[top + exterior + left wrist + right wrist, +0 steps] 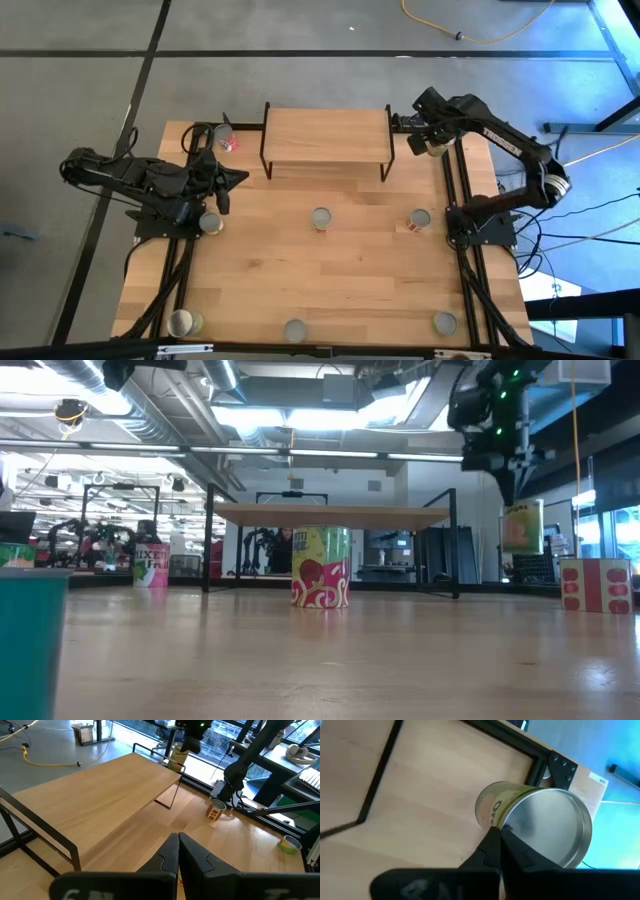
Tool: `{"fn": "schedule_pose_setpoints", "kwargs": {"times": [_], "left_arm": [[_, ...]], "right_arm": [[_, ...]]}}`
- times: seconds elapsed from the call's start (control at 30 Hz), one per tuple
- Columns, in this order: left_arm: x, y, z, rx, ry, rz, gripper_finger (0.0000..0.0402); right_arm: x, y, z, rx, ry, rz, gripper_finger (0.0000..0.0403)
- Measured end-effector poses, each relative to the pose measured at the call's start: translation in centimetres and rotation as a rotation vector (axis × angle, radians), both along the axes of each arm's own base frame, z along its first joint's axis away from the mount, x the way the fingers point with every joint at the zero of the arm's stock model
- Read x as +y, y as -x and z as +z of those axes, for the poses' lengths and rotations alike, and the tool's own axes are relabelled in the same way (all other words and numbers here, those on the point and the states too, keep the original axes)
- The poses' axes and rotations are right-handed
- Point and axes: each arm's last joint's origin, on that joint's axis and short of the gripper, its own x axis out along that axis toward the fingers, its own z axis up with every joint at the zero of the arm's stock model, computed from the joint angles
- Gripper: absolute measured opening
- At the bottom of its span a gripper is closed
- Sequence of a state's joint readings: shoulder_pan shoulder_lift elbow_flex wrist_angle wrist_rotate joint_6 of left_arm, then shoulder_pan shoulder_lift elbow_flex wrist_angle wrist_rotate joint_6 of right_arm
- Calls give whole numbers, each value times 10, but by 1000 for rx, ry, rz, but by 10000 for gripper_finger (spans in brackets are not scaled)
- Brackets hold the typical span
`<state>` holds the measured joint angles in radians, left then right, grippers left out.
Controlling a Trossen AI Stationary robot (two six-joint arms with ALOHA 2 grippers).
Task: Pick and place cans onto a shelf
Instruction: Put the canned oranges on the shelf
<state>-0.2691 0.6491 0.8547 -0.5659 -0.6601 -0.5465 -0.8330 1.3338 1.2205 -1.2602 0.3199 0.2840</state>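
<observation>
A wooden surface (pixel 330 280) seen from above, with a small shelf (pixel 326 135) standing at its far middle: a light wooden board on thin black legs, with nothing on the board.

The right pincer (pixel 432 138) is raised just beside the right end of the shelf. It holds a yellow-green can (pixel 520 815) by the rim; its wrist view shows the two dark fingers (pixel 492 847) pressed together at the edge of the silver top. In the low view this can (pixel 522 526) hangs clear above the surface, beside the shelf's right leg.

The left pincer (pixel 215 178) hovers over the left side of the surface, near the shelf's left end, empty, with its fingers (pixel 170 852) closed against each other.

Other cans stand on the surface. One with a red label (pixel 227 141) is left of the shelf. One (pixel 211 223) sits just beside the left arm. A green and red can (pixel 320 219) stands mid-surface in front of the shelf. A red and white one (pixel 419 220) is to its right. Three more (pixel 181 322) (pixel 294 330) (pixel 444 323) line the near edge
</observation>
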Motion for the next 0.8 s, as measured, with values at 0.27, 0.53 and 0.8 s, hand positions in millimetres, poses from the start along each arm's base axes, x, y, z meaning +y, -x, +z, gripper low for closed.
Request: {"fn": "schedule_pose_setpoints", "kwargs": {"times": [0.27,0.53,0.8], "left_arm": [[0,0,0,1,0,0,0],[-1,0,0,29,-39,-54,0],[-1,0,-1,30,-37,-64,0]], "right_arm": [[37,6,17,2,-16,98,0],[66,-8,23,-74,-50,220,0],[98,-30,39,-207,-64,337,0]]}}
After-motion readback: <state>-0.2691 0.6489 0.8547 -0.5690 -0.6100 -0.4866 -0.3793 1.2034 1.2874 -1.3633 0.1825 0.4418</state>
